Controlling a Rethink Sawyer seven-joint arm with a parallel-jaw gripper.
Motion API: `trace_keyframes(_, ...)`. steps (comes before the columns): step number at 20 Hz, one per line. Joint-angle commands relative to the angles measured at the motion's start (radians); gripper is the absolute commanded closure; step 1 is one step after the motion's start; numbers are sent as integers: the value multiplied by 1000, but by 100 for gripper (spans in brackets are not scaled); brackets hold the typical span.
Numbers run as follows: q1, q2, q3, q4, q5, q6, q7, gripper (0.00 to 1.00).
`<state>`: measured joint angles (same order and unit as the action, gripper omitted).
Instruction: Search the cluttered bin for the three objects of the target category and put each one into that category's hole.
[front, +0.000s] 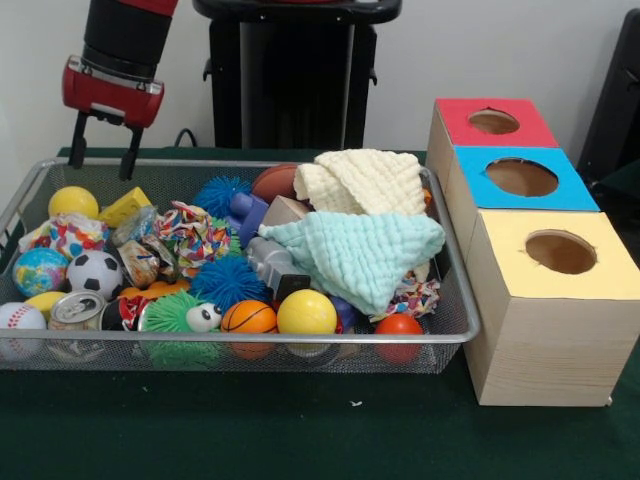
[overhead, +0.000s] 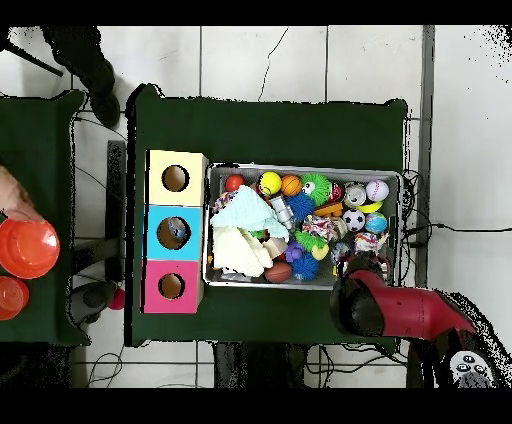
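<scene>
A wire mesh bin (front: 240, 338) holds a jumble of things. Near its front lie a yellow ball (front: 306, 313), a small basketball (front: 248, 317), a soccer ball (front: 95, 272), a baseball (front: 20, 318) and a tin can (front: 77, 310). A mint cloth (front: 360, 255) and a cream cloth (front: 362, 180) cover the right half. My gripper (front: 103, 150) hangs open and empty above the bin's far left corner, touching nothing. In the overhead view the red arm (overhead: 385, 308) hides the gripper at the bin's (overhead: 300, 167) lower right corner.
Three wooden boxes stand right of the bin, each with a round hole: red (front: 493, 122), blue (front: 522, 177) and yellow (front: 560, 252). Overhead, a person's hand (overhead: 12, 195) and orange cups (overhead: 28, 247) sit on a separate table at the left edge.
</scene>
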<state>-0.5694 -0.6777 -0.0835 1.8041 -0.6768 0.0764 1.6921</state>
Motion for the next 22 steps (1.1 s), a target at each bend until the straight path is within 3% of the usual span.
trace_keyframes(1, -16, 43, 97, 24, 17, -4, 101, 0)
trace_keyframes(22, -96, 80, 198, 64, 34, -86, 152, 0)
